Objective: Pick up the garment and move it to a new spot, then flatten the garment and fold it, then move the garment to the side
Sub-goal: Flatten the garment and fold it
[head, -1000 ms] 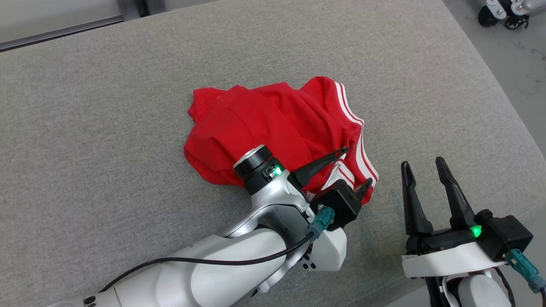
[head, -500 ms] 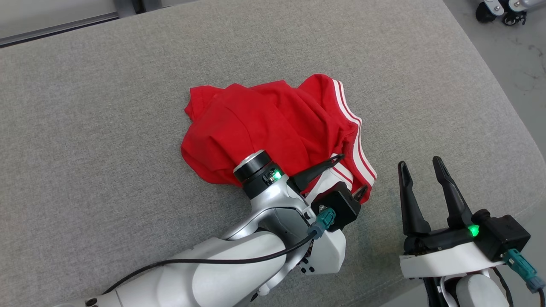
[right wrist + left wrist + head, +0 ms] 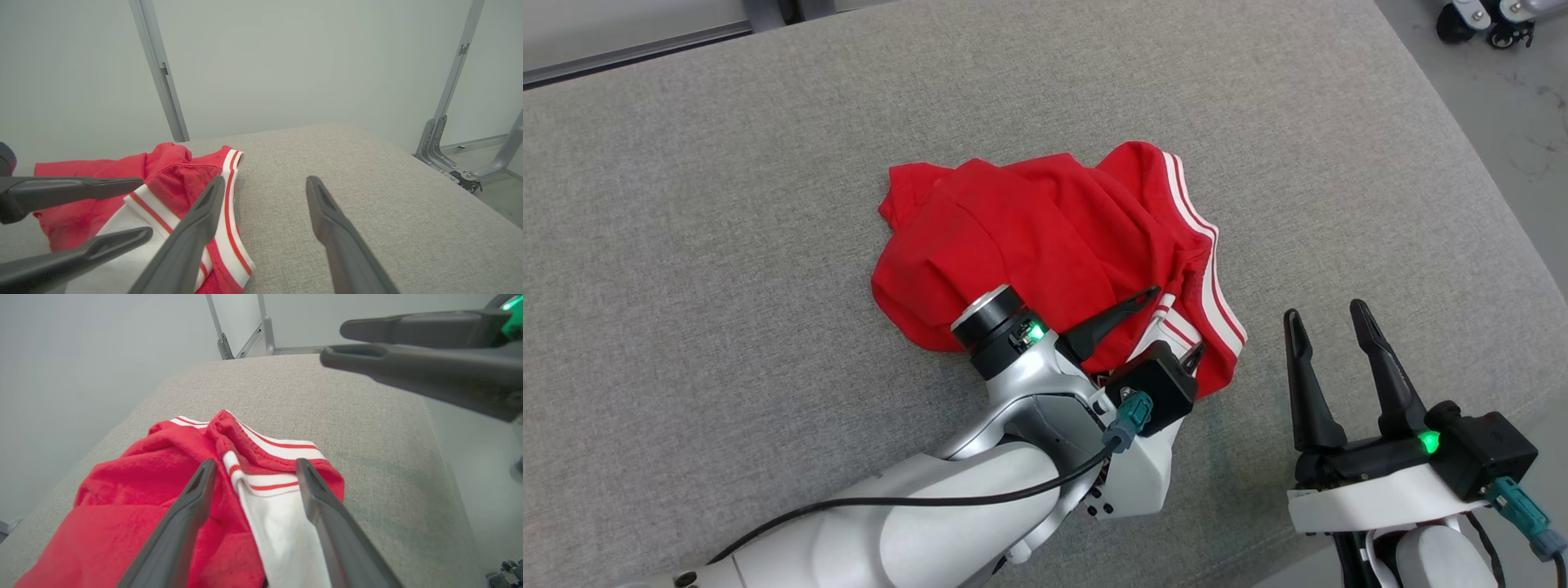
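Spread fingers (image 3: 186, 514) of the left gripper (image 3: 256, 463) straddle a fold of the red garment (image 3: 135, 498), one over red cloth, the other along the edge of a white panel with red stripes. Nothing is pinched between them, and whether they touch the fabric cannot be told. The head view adds what this close view lacks: the garment lies crumpled in a heap near the middle of the grey padded table (image 3: 727, 204), its white-striped hem toward the robot's right. Just beside that hem the right gripper (image 3: 1325, 312) hangs over bare padding, its fingers also apart and empty. Its wrist view shows the left gripper's fingers from the side, low over the white panel, and beyond the table a pale wall (image 3: 286, 61) with metal posts (image 3: 157, 69). A wheeled base (image 3: 1486, 20) stands on the floor in the head view's top right corner.
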